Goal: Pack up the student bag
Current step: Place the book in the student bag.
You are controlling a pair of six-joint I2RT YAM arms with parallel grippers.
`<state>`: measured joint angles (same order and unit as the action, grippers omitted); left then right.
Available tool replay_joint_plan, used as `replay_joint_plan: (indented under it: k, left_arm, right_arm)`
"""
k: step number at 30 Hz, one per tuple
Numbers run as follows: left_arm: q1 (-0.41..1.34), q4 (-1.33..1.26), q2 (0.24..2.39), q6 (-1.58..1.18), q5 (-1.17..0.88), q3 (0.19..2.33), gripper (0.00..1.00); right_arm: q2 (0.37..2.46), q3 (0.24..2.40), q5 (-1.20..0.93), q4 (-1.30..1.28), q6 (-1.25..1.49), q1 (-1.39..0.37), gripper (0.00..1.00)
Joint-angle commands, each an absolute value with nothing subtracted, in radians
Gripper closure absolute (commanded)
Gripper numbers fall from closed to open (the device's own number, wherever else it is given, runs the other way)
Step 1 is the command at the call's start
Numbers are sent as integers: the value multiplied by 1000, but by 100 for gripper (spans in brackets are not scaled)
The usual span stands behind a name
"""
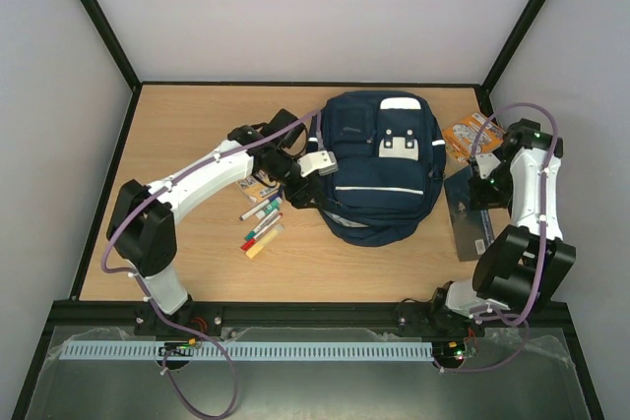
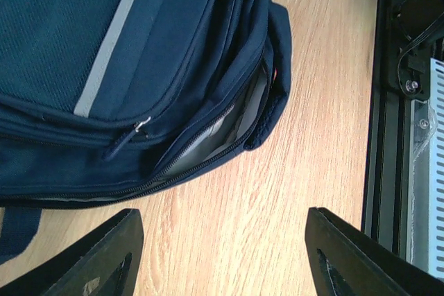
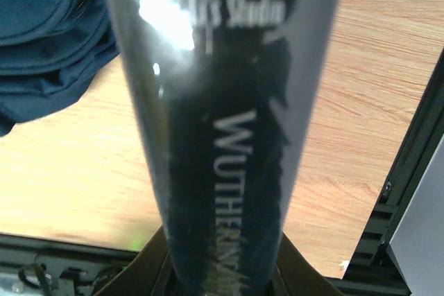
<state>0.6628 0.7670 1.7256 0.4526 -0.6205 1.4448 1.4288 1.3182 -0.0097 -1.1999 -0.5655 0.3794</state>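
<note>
Navy student bag (image 1: 379, 169) lies flat in the middle of the wooden table (image 1: 197, 125), a zip compartment gaping along its near edge. The left gripper (image 2: 222, 254) hovers just beside that gap, jaws spread and empty. The right gripper (image 1: 484, 184) pinches a glossy dark book (image 1: 468, 218) lettered "Wuthering", right of the bag; markers (image 1: 261, 223) lie to its left

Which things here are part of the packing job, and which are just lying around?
In play: bag; book, held in right gripper; left gripper, open by the bag's zip.
Lying about: pens; snack packet. Both untouched, probably for packing.
</note>
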Motion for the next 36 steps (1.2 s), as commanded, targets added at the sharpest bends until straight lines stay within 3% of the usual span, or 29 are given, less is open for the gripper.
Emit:
replay_joint_plan:
  k: [1, 5, 12, 18, 26, 32, 36]
  left_arm:
    - [663, 770, 1726, 433, -600, 1409, 33]
    - [663, 778, 1720, 440, -621, 1417, 33]
    - [663, 783, 1770, 427, -645, 1462, 33]
    - [663, 787, 1782, 425, -649, 1477, 33]
    - [663, 781, 1778, 422, -647, 1452, 33]
    - [663, 766, 1781, 413, -654, 1434, 33]
    - [663, 763, 1783, 411, -654, 1437, 33]
  right_arm:
    - [1421, 1269, 68, -1121, -501, 379, 99]
    - [1423, 1227, 68, -1110, -482, 379, 99]
    - [1428, 1128, 28, -1113, -450, 379, 72]
    - [1352, 1089, 83, -1143, -439, 379, 61]
    - [1265, 1079, 114, -1231, -437, 379, 63]
    - [1243, 1068, 109, -1261, -419, 379, 75]
    - [1244, 1012, 120, -1226, -400, 379, 76]
